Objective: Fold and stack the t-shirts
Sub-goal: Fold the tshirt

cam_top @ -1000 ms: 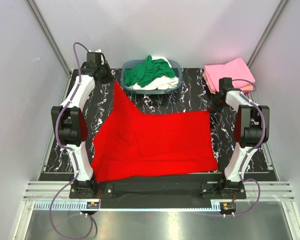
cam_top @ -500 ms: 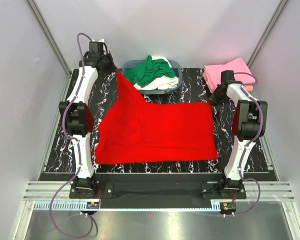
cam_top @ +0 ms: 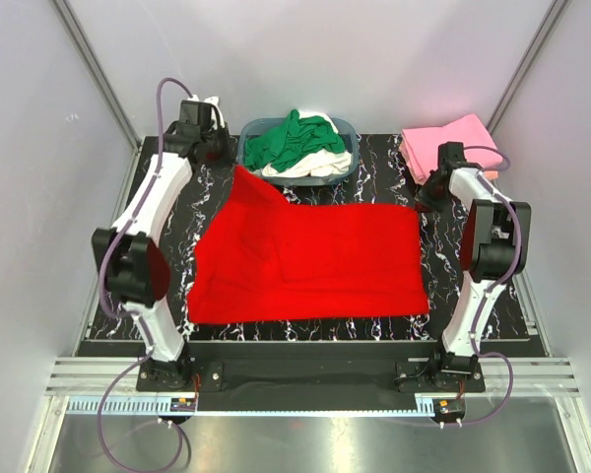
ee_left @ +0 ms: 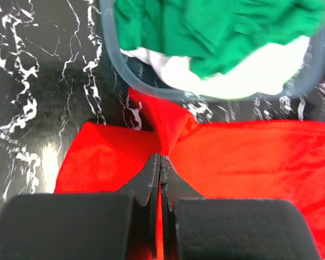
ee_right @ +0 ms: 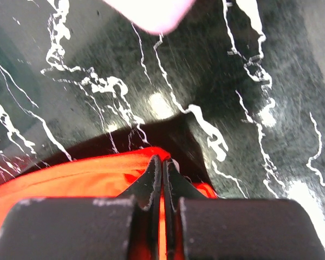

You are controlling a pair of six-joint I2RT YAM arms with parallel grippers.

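Black white-veined marble table (cam_top: 374, 168), pale grey walls (cam_top: 374, 59), aluminium rails (cam_top: 69, 379), shiny steel floor (cam_top: 305, 439)

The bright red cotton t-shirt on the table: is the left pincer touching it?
Touching. The left wrist view shows the left pincer shut on a pinched-up ridge of the bright red cotton t-shirt, with fabric gathered at its tips.

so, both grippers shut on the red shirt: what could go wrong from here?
The left gripper pinches just a bunched corner of the red t-shirt; it may slip. That corner lies beside the basket, so pulling could snag its rim. The right gripper sits near the pink stack and might nudge it.
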